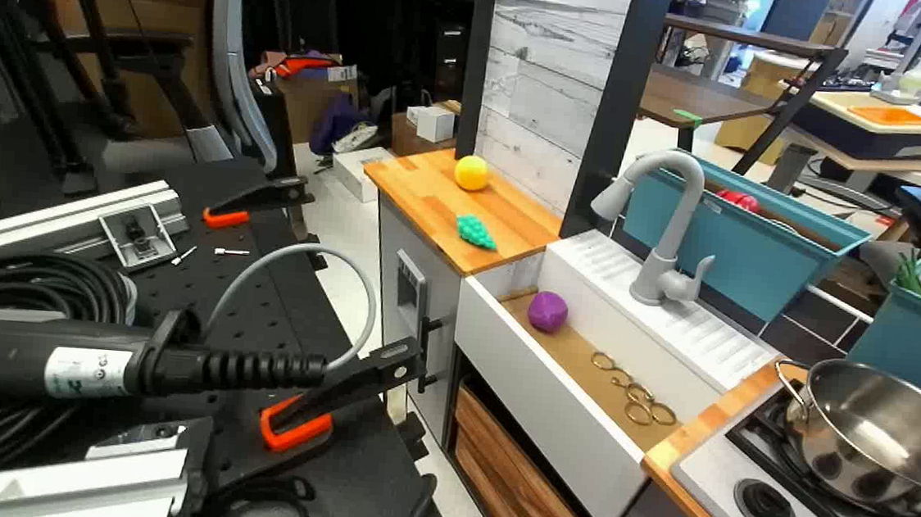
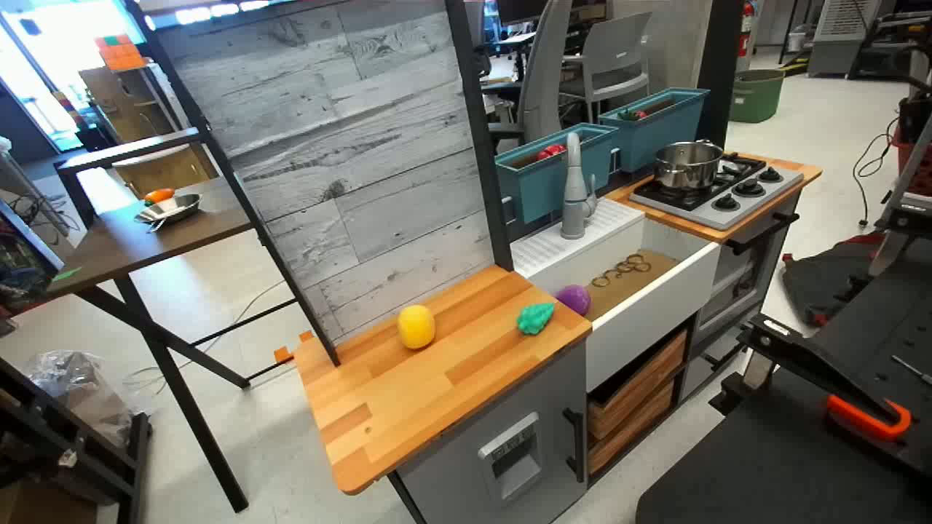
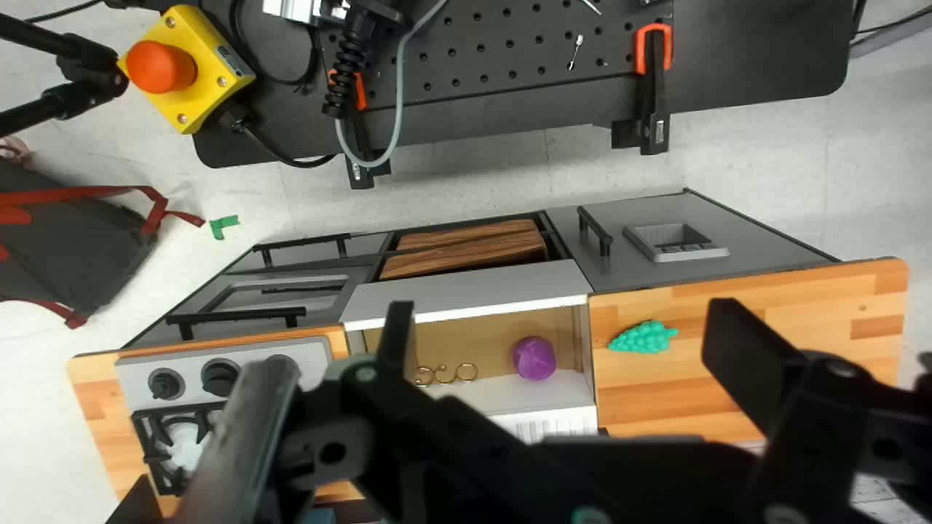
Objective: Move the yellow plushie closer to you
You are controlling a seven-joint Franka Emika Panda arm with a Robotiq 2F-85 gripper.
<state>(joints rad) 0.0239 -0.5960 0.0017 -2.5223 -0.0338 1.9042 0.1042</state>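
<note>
The yellow plushie (image 1: 471,173) is a small rounded bright yellow toy. It rests on the wooden countertop near the grey plank back wall, and it also shows in an exterior view (image 2: 416,327). In the wrist view the plushie does not show; part of the countertop is hidden behind the gripper's finger. My gripper (image 3: 561,320) is open, its two fingers wide apart with nothing between them. It hangs high above the sink and countertop, apart from everything. Neither exterior view shows the gripper.
A green grape-like toy (image 2: 535,319) lies on the countertop (image 2: 393,407) near the sink. A purple toy (image 1: 547,311) and several brass rings (image 1: 638,400) lie in the white sink (image 1: 557,389). The grey faucet (image 1: 664,225), steel pot (image 1: 882,431) and plank wall (image 2: 349,138) stand tall.
</note>
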